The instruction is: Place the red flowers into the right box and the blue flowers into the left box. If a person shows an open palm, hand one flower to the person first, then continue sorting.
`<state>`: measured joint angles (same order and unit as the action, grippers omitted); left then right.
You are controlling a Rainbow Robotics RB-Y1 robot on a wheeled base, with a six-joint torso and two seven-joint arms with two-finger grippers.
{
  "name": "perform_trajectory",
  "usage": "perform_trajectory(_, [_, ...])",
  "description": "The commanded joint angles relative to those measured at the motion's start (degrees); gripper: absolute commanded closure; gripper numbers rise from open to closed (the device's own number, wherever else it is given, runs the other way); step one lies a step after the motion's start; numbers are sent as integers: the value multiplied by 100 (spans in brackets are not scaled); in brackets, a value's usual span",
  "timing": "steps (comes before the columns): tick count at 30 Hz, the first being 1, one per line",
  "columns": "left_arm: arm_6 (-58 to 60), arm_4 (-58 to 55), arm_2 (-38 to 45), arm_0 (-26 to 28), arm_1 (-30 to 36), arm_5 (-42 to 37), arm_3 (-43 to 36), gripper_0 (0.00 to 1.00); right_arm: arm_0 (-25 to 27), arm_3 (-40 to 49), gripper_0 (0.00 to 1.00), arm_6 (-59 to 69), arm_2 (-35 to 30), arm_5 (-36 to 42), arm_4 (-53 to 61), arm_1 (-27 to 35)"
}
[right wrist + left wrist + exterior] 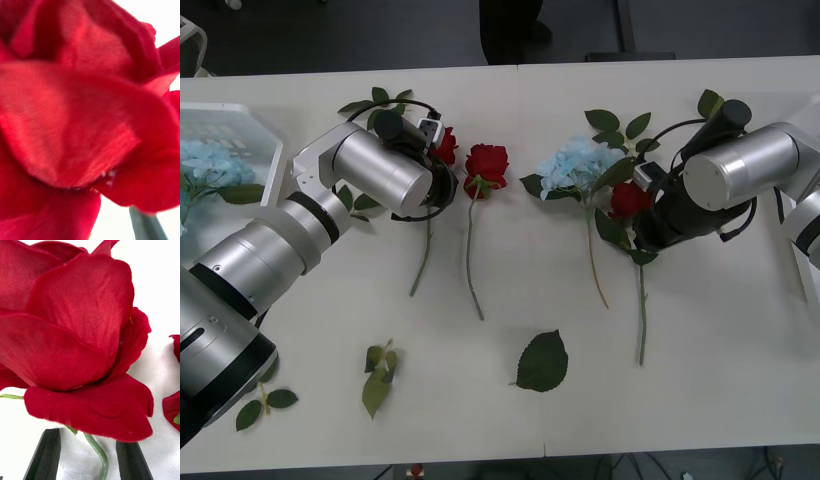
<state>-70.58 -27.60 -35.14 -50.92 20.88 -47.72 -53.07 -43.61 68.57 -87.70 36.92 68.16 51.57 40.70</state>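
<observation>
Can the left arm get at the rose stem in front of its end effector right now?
Probably yes: the left end effector is open, its black fingers either side of the rose stem on the table, nothing in between.

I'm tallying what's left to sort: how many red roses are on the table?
3. One lies at the left gripper, bloom partly hidden; one lies just beside it toward the middle; one is at the right gripper. Others could be hidden under the arms.

left box (240, 125): cut off at the frame's left edge
right gripper (642, 190): fingers hidden behind a rose (629, 199)
</observation>
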Motion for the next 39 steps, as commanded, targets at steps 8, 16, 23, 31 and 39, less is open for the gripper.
perform_trajectory(8, [247, -114, -54, -260, -84, 123, 166, 100, 45, -45, 94, 139, -9, -48, -130, -177])
perform_trajectory(16, [238, -123, -54, -269, -84, 149, 183, 100, 36, 16, 100, -19, -651, 409, -50, -133])
perform_trajectory(23, [238, -299, -45, -313, 48, 9, 25, 100, -95, 87, 100, -714, -1785, 1332, -33, -18])
perform_trajectory(31, [300, -1231, 42, -172, 830, -1116, -1627, 100, -421, 87, 100, -1443, -2356, 1613, -138, 685])
perform_trajectory(39, [352, -2364, 957, 417, 1744, -2329, -3693, 100, -755, 25, 100, -1619, -2233, 813, -1070, 1555])
